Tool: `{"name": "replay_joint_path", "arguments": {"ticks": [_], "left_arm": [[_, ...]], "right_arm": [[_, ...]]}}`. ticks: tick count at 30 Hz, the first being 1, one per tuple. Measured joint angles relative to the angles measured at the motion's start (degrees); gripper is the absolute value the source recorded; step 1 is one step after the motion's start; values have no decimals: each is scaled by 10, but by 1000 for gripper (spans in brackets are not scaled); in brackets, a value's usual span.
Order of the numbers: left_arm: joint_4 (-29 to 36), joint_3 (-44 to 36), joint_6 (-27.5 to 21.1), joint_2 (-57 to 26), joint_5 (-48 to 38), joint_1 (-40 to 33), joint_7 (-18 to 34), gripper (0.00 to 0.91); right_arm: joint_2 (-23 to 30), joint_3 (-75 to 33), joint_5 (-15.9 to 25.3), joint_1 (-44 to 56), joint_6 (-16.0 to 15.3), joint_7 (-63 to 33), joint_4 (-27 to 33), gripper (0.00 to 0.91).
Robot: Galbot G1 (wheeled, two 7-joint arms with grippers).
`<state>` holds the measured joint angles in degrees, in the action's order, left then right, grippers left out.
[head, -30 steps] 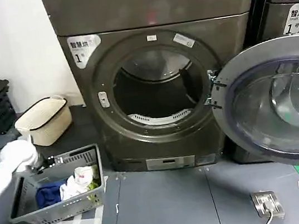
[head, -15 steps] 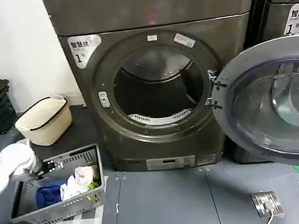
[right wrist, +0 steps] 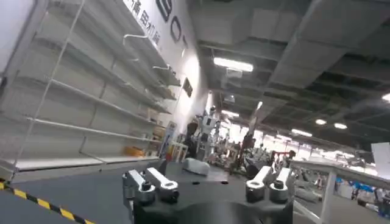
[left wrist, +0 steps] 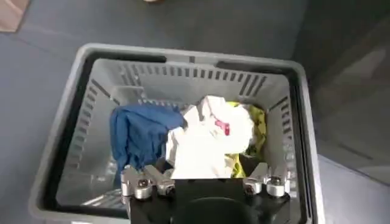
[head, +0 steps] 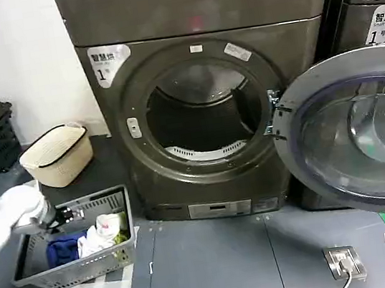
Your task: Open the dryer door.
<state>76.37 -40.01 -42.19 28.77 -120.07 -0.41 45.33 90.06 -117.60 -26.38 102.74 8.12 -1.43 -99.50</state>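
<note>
The dryer door [head: 364,129] stands swung wide open to the right of the drum. The left end effector [left wrist: 204,182], fingers spread and empty, hovers over a grey basket [left wrist: 183,55] holding blue, white and yellow laundry [left wrist: 195,137]. The right end effector [right wrist: 207,185] is open, pointing away.

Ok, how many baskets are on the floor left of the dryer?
2. A grey basket of laundry sits near the dryer's front corner, under the left gripper; a cream basket sits farther back by the wall.
</note>
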Motion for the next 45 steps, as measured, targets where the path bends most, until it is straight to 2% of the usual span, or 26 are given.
{"name": "replay_joint_path", "arguments": {"ticks": [45], "left_arm": [[17,-26,0,-1,-24,-14,0,907]], "right_arm": [[4,-3,3,-1,20,13,17,907]]}}
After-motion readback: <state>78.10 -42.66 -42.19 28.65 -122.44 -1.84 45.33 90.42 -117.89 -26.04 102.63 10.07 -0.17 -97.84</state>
